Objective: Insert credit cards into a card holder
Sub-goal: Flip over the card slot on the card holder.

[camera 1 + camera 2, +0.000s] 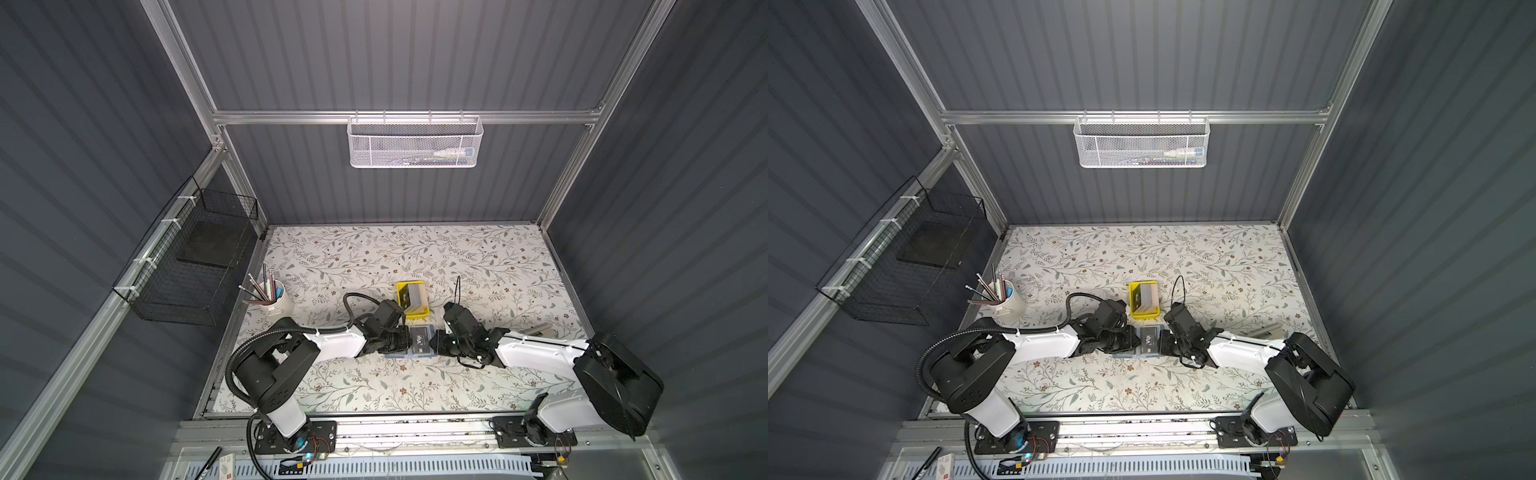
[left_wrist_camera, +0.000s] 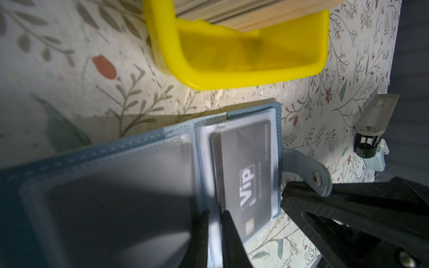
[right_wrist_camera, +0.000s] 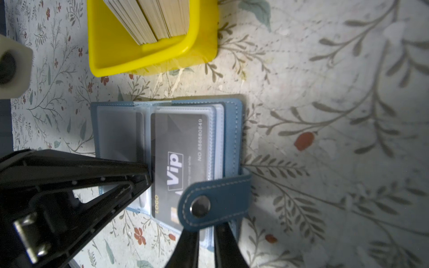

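Observation:
The blue card holder [image 1: 398, 356] [image 1: 1124, 356] lies open on the table between both grippers. In the right wrist view its snap tab [image 3: 216, 204] folds over the page. A black "VIP" credit card [image 3: 178, 148] [image 2: 246, 167] [image 1: 422, 341] sits in a clear sleeve on its right half. My left gripper [image 2: 216, 213] [image 1: 409, 343] is slightly open at the card's edge by the spine. My right gripper [image 3: 206, 232] [image 1: 434, 341] is slightly open at the holder's outer edge, under the tab.
A yellow tray [image 1: 417, 317] [image 2: 232, 79] [image 3: 116, 69] with a stack of cards [image 1: 414, 297] stands just behind the holder. At the left edge is a white cup of pens [image 1: 279, 305]. A grey object [image 1: 540, 329] lies at the right.

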Controlling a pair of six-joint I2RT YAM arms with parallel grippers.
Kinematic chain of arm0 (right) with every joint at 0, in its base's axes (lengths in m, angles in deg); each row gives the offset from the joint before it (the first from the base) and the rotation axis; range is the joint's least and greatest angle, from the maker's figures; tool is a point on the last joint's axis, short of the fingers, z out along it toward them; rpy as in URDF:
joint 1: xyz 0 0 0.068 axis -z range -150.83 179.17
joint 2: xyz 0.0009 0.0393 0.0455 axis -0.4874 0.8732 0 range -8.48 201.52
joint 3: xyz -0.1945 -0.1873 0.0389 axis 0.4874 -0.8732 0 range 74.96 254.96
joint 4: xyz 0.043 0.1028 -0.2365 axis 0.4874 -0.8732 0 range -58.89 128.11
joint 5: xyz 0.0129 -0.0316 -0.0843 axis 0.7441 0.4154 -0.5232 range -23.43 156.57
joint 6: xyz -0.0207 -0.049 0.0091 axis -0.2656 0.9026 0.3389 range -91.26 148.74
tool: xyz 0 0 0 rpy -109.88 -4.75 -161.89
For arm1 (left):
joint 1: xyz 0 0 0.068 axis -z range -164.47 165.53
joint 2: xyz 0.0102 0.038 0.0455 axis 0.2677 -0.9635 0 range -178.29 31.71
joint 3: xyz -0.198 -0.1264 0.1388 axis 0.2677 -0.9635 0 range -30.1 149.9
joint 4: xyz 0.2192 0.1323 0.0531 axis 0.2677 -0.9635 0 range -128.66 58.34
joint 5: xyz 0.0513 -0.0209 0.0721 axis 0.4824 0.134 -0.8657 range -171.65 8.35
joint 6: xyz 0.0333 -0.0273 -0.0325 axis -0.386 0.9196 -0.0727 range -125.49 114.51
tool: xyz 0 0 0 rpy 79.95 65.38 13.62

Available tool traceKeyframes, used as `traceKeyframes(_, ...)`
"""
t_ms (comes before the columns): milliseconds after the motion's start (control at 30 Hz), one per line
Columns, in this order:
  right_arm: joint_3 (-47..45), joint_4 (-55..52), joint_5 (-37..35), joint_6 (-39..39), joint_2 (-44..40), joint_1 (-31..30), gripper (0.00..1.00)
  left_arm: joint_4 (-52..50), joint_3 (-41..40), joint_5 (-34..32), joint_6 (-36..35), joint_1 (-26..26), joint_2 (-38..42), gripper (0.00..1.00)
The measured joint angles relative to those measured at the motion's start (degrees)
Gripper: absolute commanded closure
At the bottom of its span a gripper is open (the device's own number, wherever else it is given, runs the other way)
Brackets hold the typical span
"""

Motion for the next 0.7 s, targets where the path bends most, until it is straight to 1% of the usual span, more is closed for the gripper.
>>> traceKeyframes(267,0.0,0.1,0.0,-0.2,0.1,0.0,0.83,0.6,0.0,-0.1,0.0,0.0,0.0,0.83)
traceKeyframes(433,0.0,0.6,0.0,-0.2,0.4,0.2,0.84,1.7,0.0,-0.2,0.0,0.0,0.0,0.86)
traceKeyframes(700,-0.1,1.1,0.0,-0.2,0.4,0.2,0.83,1.9,0.0,-0.9,-0.2,0.0,-0.3,0.87)
